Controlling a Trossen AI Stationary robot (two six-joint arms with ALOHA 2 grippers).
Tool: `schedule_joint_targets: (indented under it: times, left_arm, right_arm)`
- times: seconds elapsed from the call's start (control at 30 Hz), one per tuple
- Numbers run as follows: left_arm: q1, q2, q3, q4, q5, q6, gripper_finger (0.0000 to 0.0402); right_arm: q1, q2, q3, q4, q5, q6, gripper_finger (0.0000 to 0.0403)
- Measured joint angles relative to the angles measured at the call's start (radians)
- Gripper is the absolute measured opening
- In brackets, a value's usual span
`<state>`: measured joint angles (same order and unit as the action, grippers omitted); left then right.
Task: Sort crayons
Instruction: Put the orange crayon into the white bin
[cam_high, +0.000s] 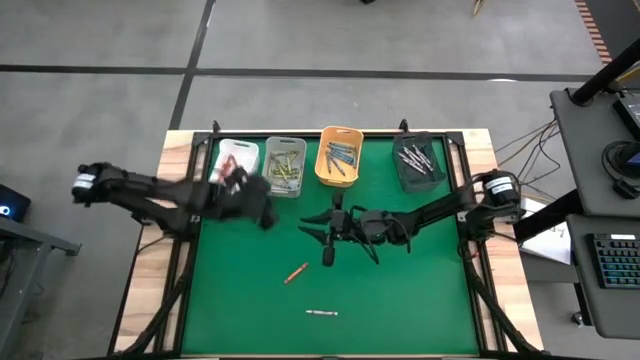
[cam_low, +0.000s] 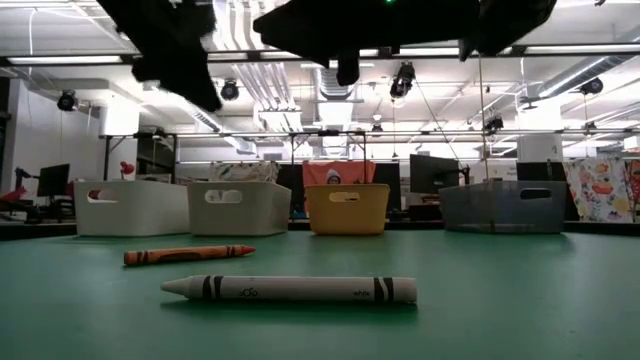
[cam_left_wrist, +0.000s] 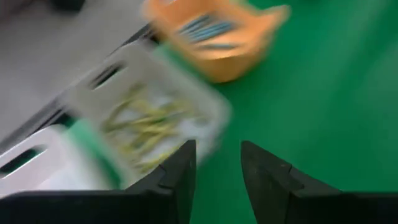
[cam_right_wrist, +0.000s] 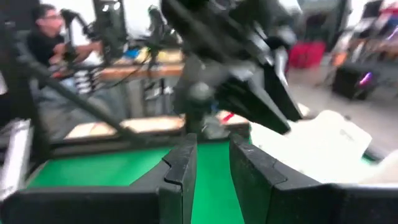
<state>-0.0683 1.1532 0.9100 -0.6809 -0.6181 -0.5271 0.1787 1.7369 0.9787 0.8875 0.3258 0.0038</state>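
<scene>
- Crayons: two are seen loose on the green mat, at the near side. An orange crayon (cam_high: 296, 273) lies a bit farther in, and a white crayon (cam_high: 322, 313) lies nearest the front edge, a little to the right of it. They are apart.
- More crayons are seen inside the four bins in a row at the far edge: a white bin (cam_high: 236, 157), a grey bin (cam_high: 286, 165), an orange bin (cam_high: 338, 156) and a black bin (cam_high: 419, 161).
- The left gripper (cam_left_wrist: 217, 163) is held up over the mat by the white and grey bins. Its fingers are parted with a gap, and nothing is seen between them.
- The right gripper (cam_right_wrist: 212, 155) is held up over the middle of the mat, near the orange bin. Its fingers are parted a little, and nothing is seen between them.
- A person (cam_right_wrist: 46, 37) is seen in the room behind the table.
</scene>
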Motion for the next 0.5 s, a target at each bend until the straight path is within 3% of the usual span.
schedule_joint_targets:
  times: [0.13,0.23,0.37,0.5]
  left_arm:
    - [-0.259,0.033,-0.003,0.083,-0.126,-0.056,0.0109]
    - [-0.394,0.075,-0.003,0.118,-0.184,-0.115,0.0109]
    - [-0.507,0.153,-0.002,0.153,-0.184,-0.175,0.0109]
    - [-0.559,0.264,-0.002,0.195,-0.197,-0.214,0.0109]
  right_arm:
    - [0.0,-0.076,0.0,-0.214,-0.052,0.107,0.0086]
    - [0.0,-0.145,0.0,-0.436,-0.1,0.231,0.0086]
    - [0.001,-0.196,0.0,-0.719,-0.264,0.42,0.0086]
    - [0.035,-0.195,0.0,-0.874,-0.428,0.563,0.0086]
